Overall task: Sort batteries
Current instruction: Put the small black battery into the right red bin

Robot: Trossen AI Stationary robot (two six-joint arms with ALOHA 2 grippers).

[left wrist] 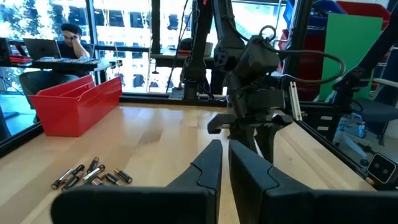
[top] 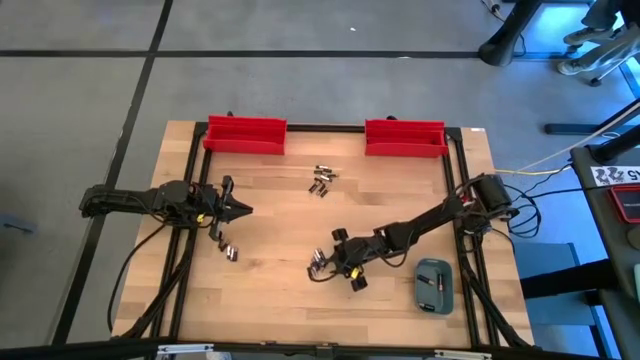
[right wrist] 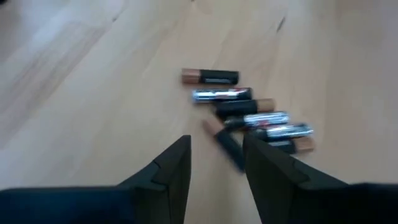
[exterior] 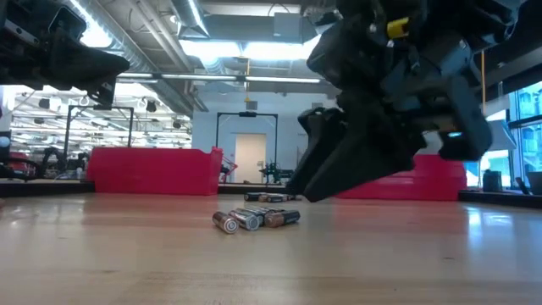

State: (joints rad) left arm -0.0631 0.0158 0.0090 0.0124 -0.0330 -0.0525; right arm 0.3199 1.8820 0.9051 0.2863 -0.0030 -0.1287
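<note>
Batteries [right wrist: 249, 115] lie just ahead of right gripper [right wrist: 216, 163], fingers parted, empty.
Nearest cell angled across the gap; left gripper [top: 238, 210], nearly closed, waits well apart.

- Batteries [right wrist: 249, 115], cluster just ahead of the right gripper [right wrist: 216, 163]: blurred; labels unreadable, count uncertain.
- Batteries [top: 321, 180], far cluster between the red bins [top: 245, 134]: too small to count or tell apart.
- Batteries [top: 229, 250] near the left gripper [top: 243, 210]: too small to count.
- Right arm [exterior: 398, 93], low view: upper part cut off by the top edge.
- Grey case [top: 434, 285]: contents too small to tell.
</note>
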